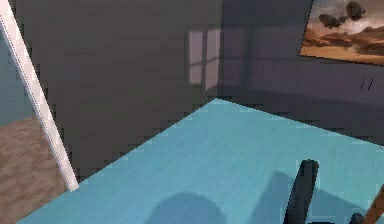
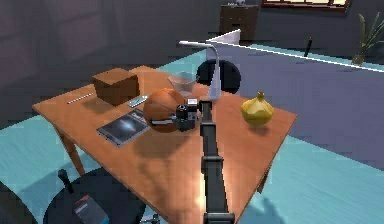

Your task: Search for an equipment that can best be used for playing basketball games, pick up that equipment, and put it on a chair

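desk (image 2: 165, 158): wooden, standing on teal floor (image 1: 200, 160), grey walls around | orange-brown ball (image 2: 157, 103): lying on desk beside brown box (image 2: 115, 82) | end effector (image 2: 172, 120): reaching at ball, cannot tell whether holding anything | painting (image 1: 345, 28): hanging on wall

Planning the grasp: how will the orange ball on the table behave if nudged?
The orange ball is round, so it would probably roll on the flat table if nudged. It looks wide beside the gripper, so a grasp may slip off its curve.
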